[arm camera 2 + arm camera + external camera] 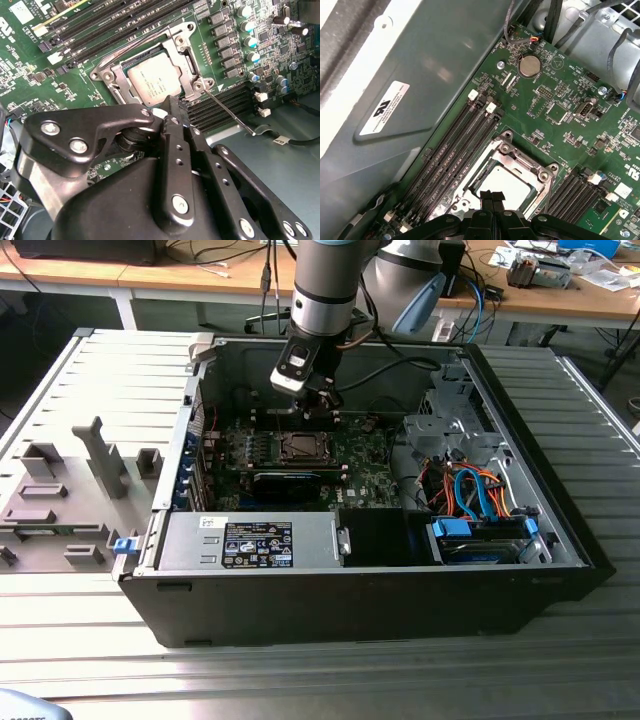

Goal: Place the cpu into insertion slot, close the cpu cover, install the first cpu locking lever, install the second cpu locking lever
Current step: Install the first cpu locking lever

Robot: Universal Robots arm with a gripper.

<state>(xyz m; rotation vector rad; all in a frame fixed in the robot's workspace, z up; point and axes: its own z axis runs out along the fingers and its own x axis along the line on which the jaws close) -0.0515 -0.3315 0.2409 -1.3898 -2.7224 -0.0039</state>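
Observation:
The cpu lies flat in the insertion slot, its silver-grey top showing through the window of the cpu cover, which lies down over it. In the first wrist view the cpu sits inside the cover's frame. A thin metal locking lever juts out from the socket's corner, away from the frame. My gripper is shut with nothing between its fingers, its tip just off the socket's edge near that lever's pivot. In the exterior view the gripper hangs a little above the socket.
Long black memory slots flank the socket on both sides. The grey case wall rises close by. A drive cage with orange and blue cables fills the exterior view's right, and the power supply sits at the front.

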